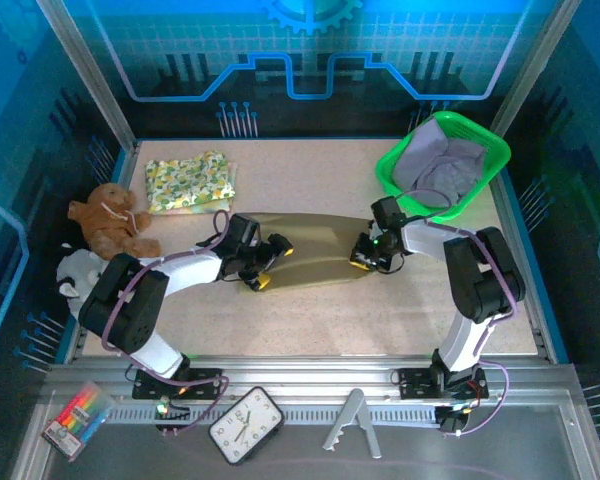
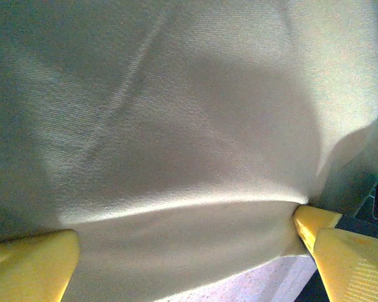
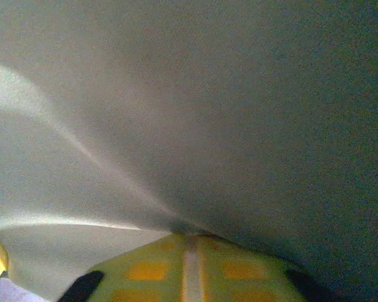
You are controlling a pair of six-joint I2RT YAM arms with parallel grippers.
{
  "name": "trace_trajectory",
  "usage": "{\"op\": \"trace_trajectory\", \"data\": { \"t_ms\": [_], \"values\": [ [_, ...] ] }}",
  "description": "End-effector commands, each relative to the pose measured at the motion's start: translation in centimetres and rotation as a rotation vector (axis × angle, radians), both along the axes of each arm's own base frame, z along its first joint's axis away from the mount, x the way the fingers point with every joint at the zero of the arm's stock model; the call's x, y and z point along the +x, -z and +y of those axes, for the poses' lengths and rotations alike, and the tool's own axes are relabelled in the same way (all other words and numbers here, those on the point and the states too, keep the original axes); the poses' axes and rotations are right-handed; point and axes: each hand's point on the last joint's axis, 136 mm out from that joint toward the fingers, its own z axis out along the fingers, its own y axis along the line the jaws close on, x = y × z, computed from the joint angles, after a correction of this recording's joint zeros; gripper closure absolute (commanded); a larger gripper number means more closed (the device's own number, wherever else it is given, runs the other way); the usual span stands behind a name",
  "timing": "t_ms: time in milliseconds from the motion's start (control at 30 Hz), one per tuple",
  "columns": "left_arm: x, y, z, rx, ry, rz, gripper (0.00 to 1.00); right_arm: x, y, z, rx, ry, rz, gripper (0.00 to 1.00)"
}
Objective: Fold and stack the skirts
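Note:
The plain olive-khaki skirt (image 1: 320, 248) lies spread across the middle of the table, with a gripper at each end. At its left end my left gripper (image 1: 270, 263) is open, and its yellow fingers straddle the skirt's edge (image 2: 189, 126) low over the tabletop. At the right end my right gripper (image 1: 365, 255) is shut on the skirt's edge. In the right wrist view the cloth (image 3: 208, 94) pulls in creases toward my closed fingertips (image 3: 186, 234). A folded floral skirt (image 1: 188, 182) lies at the back left. The lavender-grey skirt (image 1: 445, 165) sits in the green basket (image 1: 388, 172).
A brown plush toy (image 1: 105, 220) and a grey-white one (image 1: 75, 275) lie at the table's left edge. On the near ledge are a marker box (image 1: 77, 418), a clock (image 1: 245, 425) and a metal bracket (image 1: 352, 420).

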Motion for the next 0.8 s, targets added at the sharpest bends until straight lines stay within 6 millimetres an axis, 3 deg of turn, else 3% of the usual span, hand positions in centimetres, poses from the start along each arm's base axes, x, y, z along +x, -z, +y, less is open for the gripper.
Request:
{"op": "trace_trajectory", "data": {
  "t_ms": [0, 300, 500, 533, 633, 667, 767],
  "values": [
    [-4.0, 5.8, 4.0, 0.178, -0.029, 0.187, 0.01, -1.2, 1.4, -4.2, -0.127, 0.04, 0.038, 0.77],
    [-2.6, 3.9, 3.0, 0.15, 0.007, 0.138, 0.01, -1.8, -0.1, -7.3, -0.245, 0.127, 0.06, 0.59],
    [-0.8, -0.8, 1.5, 0.191, 0.114, 0.033, 0.01, -2.1, -2.1, -7.3, -0.171, 0.175, 0.03, 0.45],
    [-0.5, -1.7, 1.3, 0.219, 0.136, 0.006, 0.01, -2.1, -2.6, -7.3, -0.166, 0.181, 0.021, 0.4],
    [0.0, -3.4, 1.0, 0.331, 0.208, -0.045, 0.01, -2.2, -3.5, -7.2, -0.12, 0.193, 0.021, 0.05],
    [0.3, -4.0, 0.8, 0.365, 0.233, -0.061, 0.01, -2.2, -3.7, -7.0, -0.088, 0.201, 0.026, 0.0],
    [1.1, -5.1, -0.4, 0.446, 0.311, -0.106, 0.01, -2.6, -4.2, -6.7, -0.01, 0.248, 0.023, 0.0]
  ]
}}
